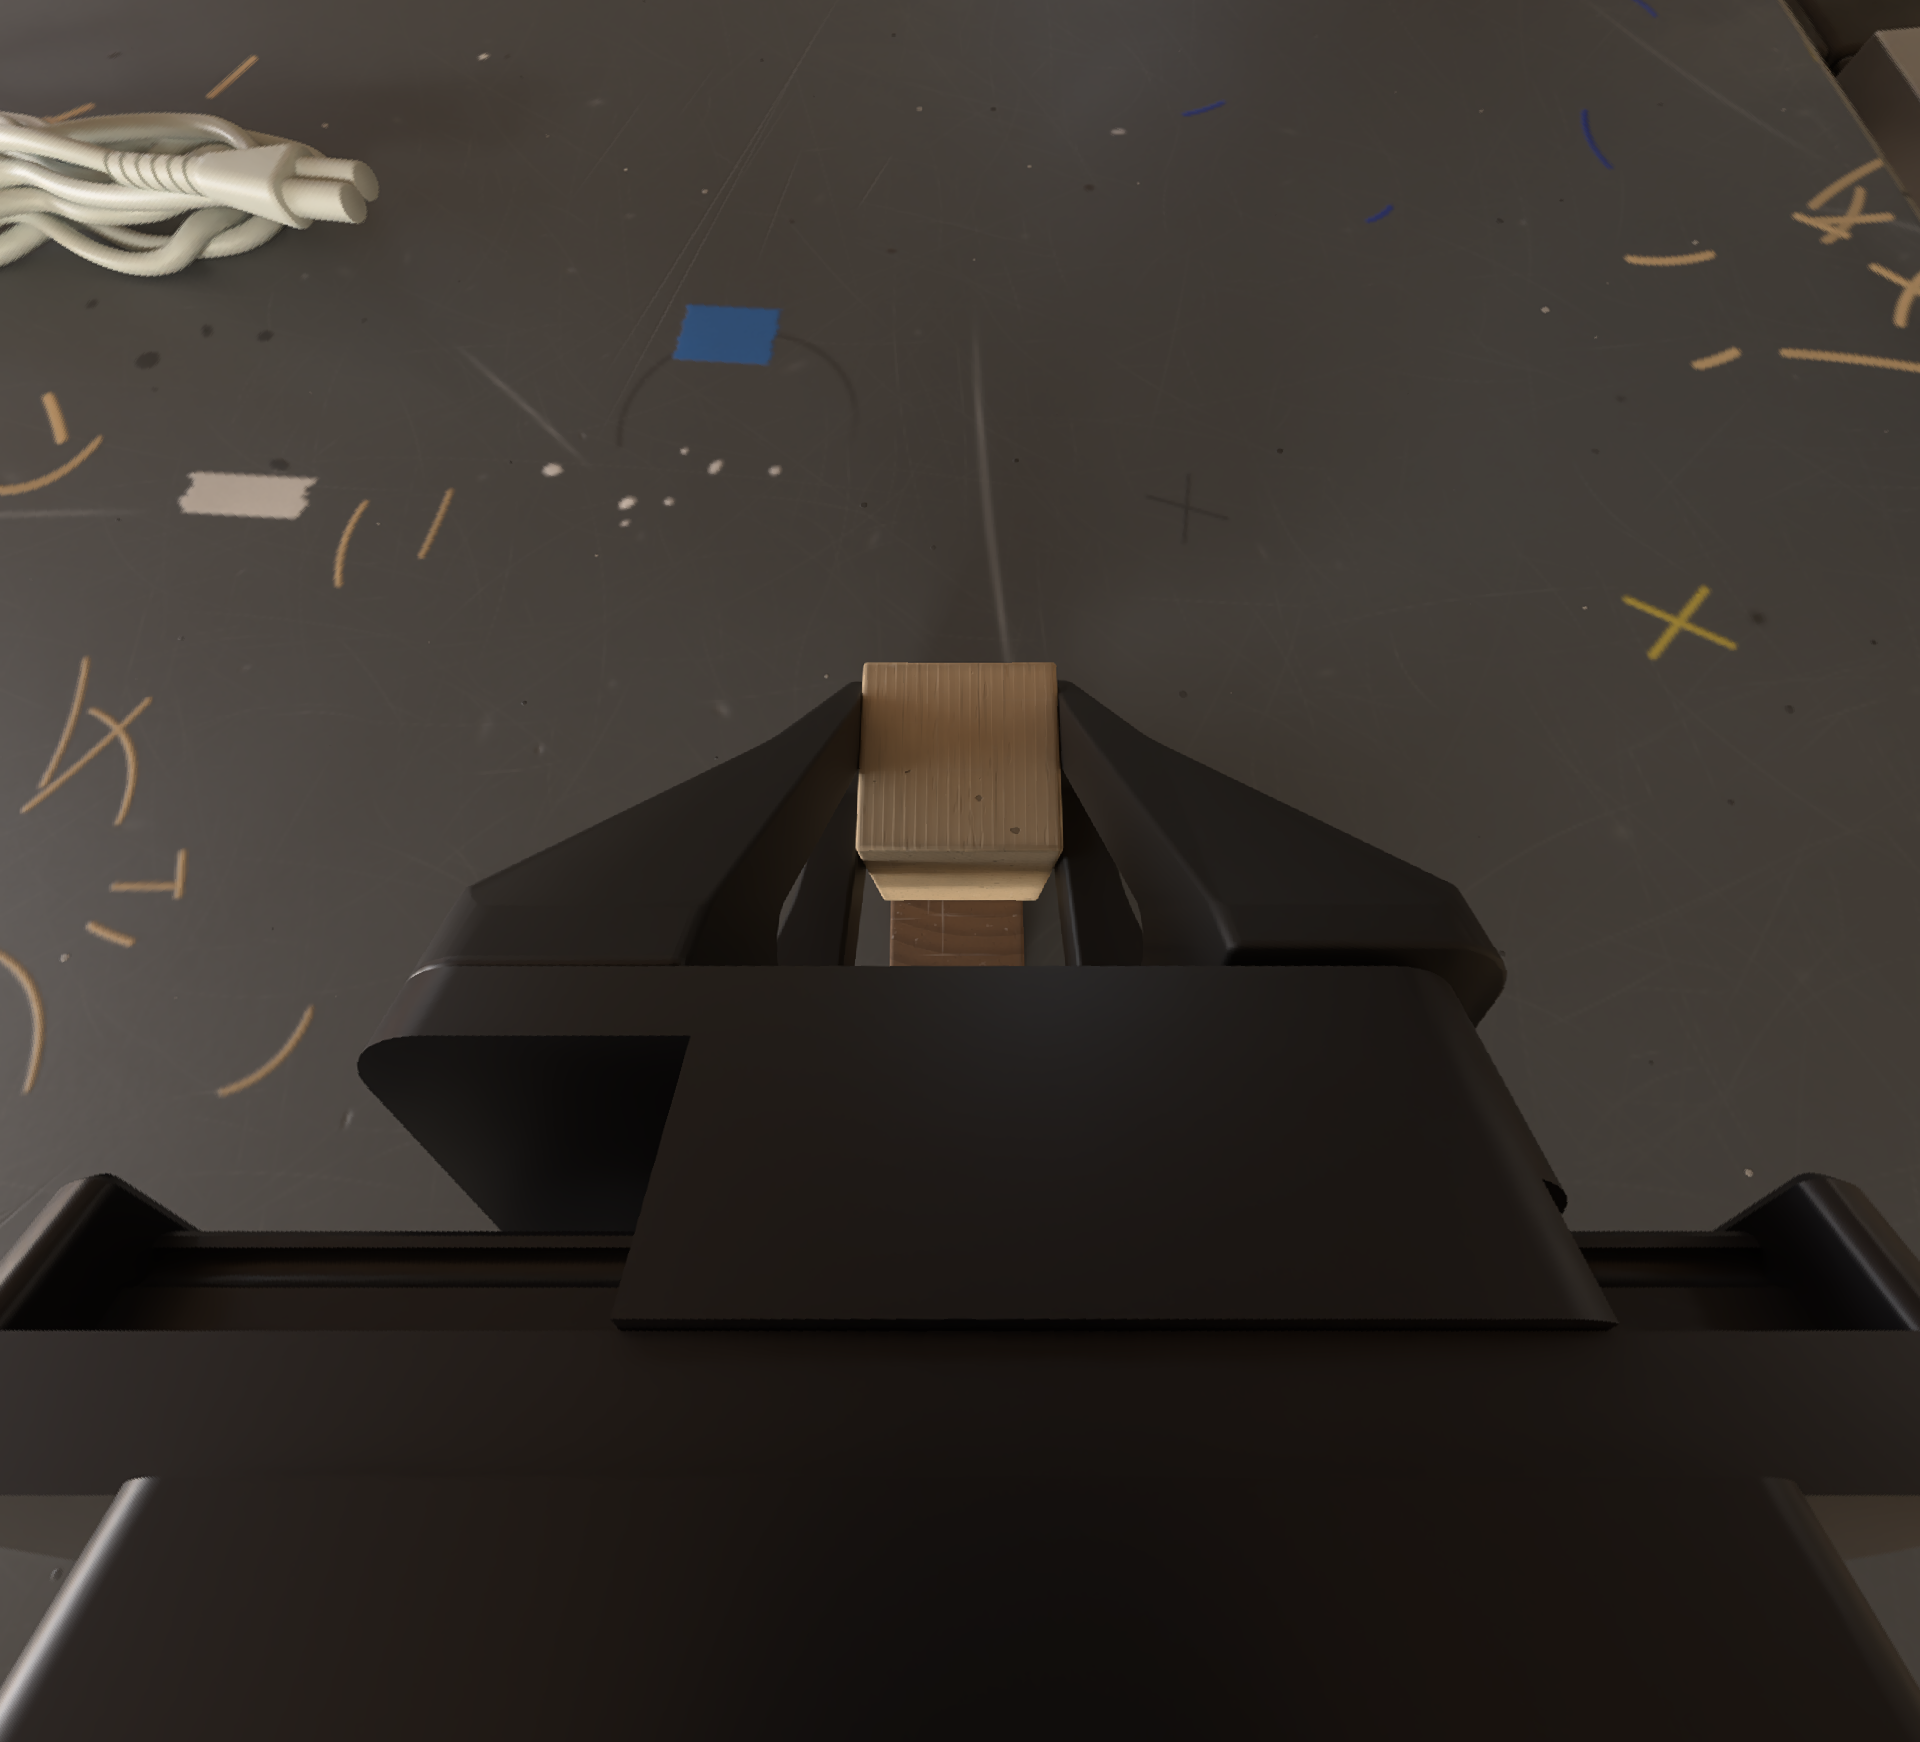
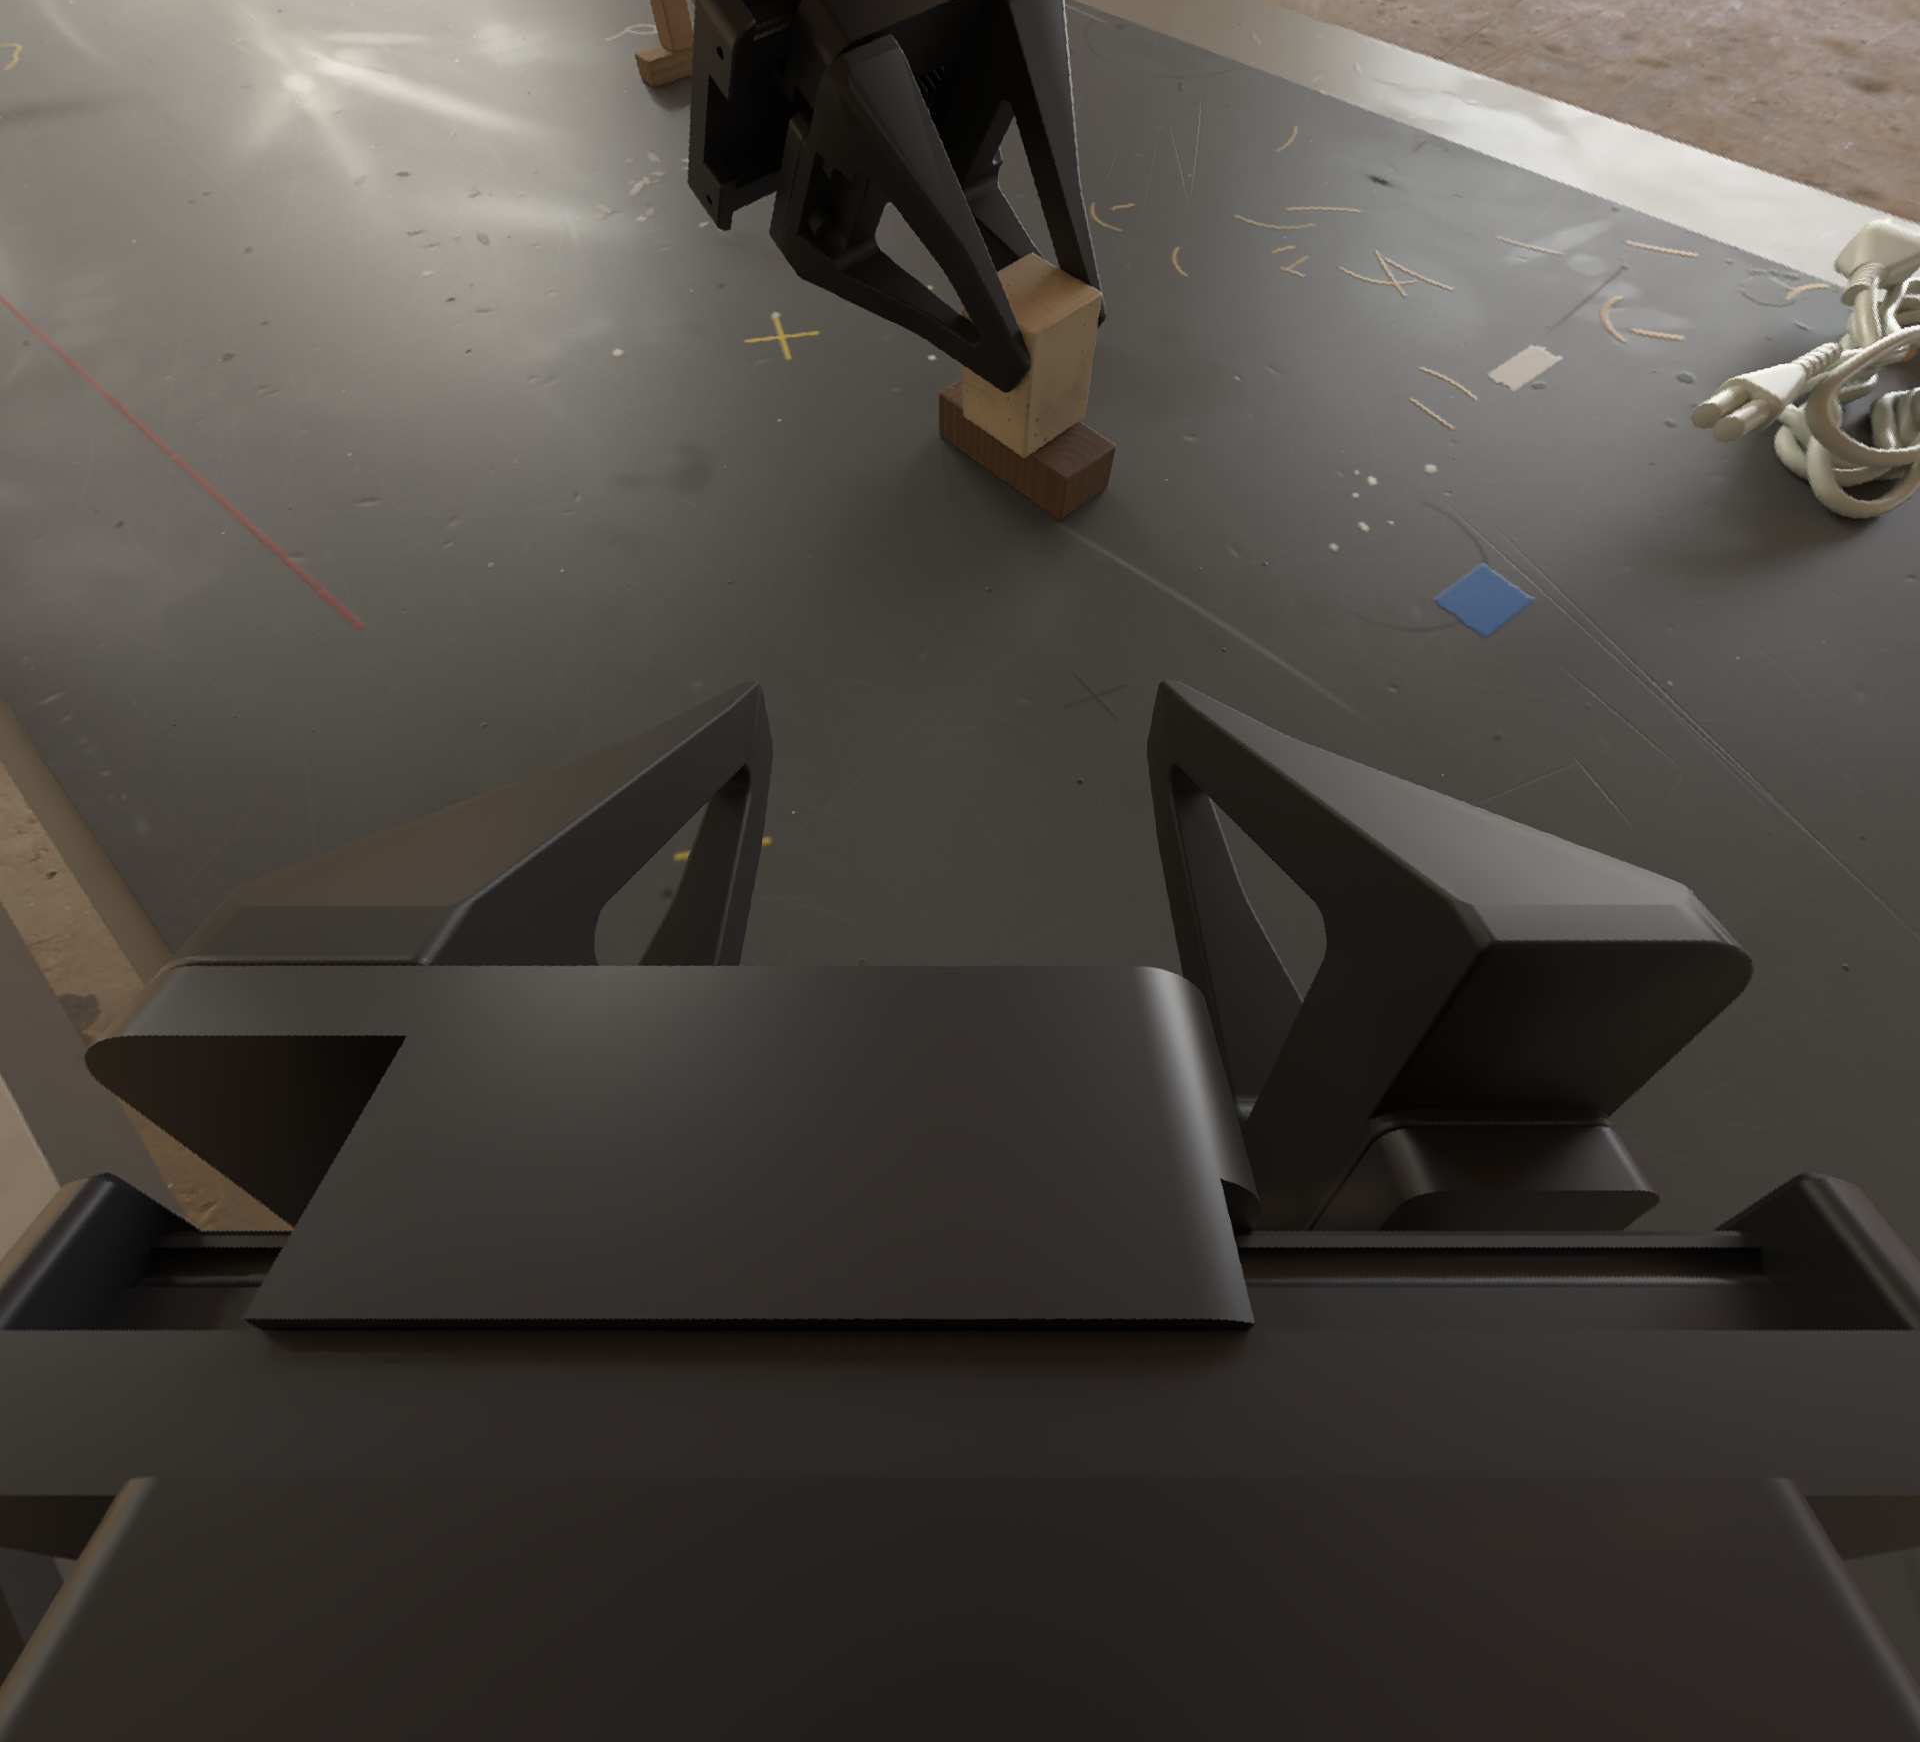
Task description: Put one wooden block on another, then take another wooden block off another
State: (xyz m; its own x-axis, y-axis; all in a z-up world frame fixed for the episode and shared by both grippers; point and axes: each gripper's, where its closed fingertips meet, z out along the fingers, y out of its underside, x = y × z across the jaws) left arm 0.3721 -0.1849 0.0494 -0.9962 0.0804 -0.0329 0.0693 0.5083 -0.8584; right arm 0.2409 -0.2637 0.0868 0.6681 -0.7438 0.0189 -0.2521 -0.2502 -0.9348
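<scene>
My left gripper [image 1: 958, 705] is shut on a pale wooden block [image 1: 956, 767] and holds it upright on a dark brown wooden block [image 1: 956, 932] that lies flat on the table. The right wrist view shows the same: the left gripper [image 2: 1049, 331] grips the pale block [image 2: 1055, 362], which stands on the dark block [image 2: 1070, 471]. Farther back, a second pair of light wooden blocks [image 2: 665, 30] stands as a stack, partly hidden behind the left arm. My right gripper [image 2: 956, 716] is open and empty above bare table, nearer than the blocks.
A coiled white power cable [image 1: 156, 191] lies at the left, and at the right edge in the right wrist view [image 2: 1829, 404]. Blue tape [image 1: 725, 334] and beige tape [image 1: 247, 494] mark the dark scratched table [image 1: 1247, 342]. The table's far edge meets a brown floor.
</scene>
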